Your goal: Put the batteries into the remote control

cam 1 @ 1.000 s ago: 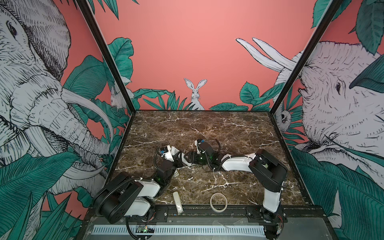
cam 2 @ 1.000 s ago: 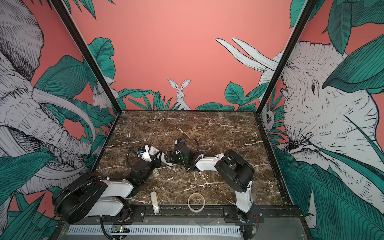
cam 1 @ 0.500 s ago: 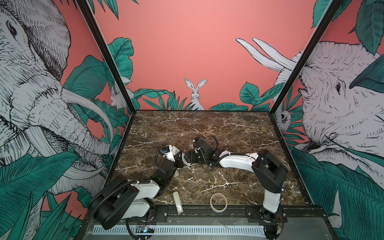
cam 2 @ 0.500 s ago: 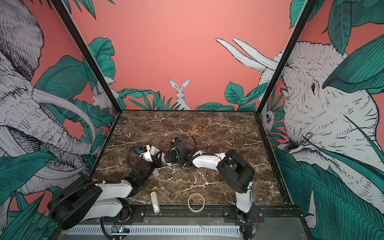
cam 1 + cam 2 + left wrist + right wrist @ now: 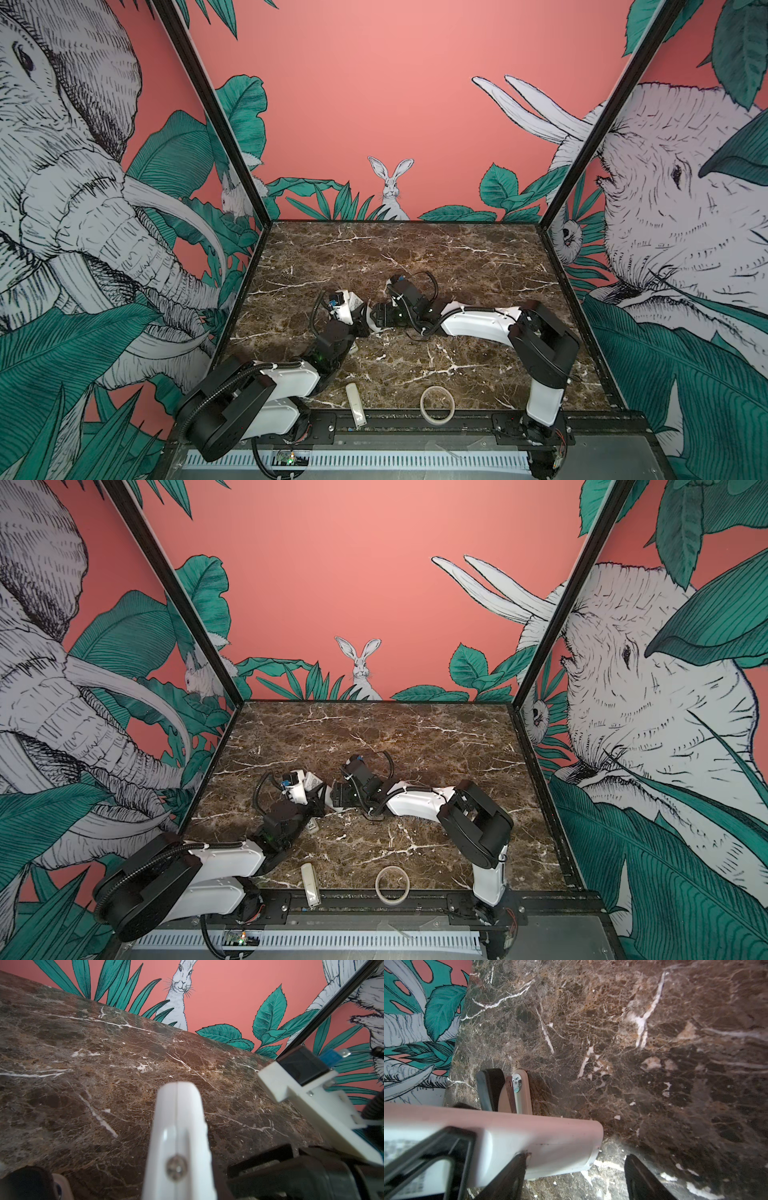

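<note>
The white remote control (image 5: 550,1142) is held low over the marble, and my left gripper (image 5: 362,318) is shut on it. In the left wrist view the remote control (image 5: 178,1118) shows edge-on, with a seam along its side. My right gripper (image 5: 576,1159) stands open around the remote's rounded end. One black finger (image 5: 510,1176) touches it; the other finger (image 5: 641,1178) is well apart. In both top views the two grippers meet near the table's middle, with the remote's end (image 5: 332,803) between them. The batteries are not plainly in view.
A small cream remote (image 5: 355,400) and a ring of tape (image 5: 436,404) lie at the front edge. A small pale piece (image 5: 312,825) lies beside the left forearm. Painted walls close three sides. The right wrist's camera mount (image 5: 301,1093) hangs close to the left gripper.
The right arm has turned its gripper a little beside the left one at the remote's end. The left gripper has stayed in place, still shut.
</note>
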